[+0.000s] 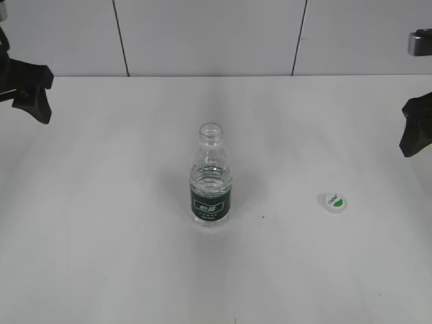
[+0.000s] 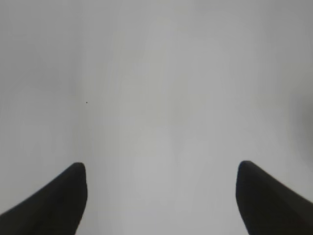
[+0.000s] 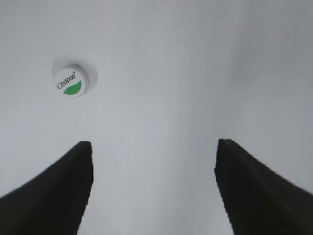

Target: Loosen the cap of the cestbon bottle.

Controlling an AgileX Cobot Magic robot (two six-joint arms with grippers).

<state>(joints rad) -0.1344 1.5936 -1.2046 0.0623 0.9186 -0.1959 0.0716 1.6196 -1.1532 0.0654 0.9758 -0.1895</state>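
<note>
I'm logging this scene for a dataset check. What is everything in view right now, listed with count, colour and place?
cestbon bottle: one, clear with a dark green label band, upright at the middle of the table, mouth open with no cap on it.
cap: one, white with a green half-circle mark, lying on the table to the right of the bottle, apart from it; also seen in the right wrist view.
table: one, white, under everything.
wall: one, white panels with dark seams, behind the table.
left pincer: one, black, open, empty, at the left edge.
right pincer: one, black, open, empty, at the right edge, above the table near the cap.
</note>
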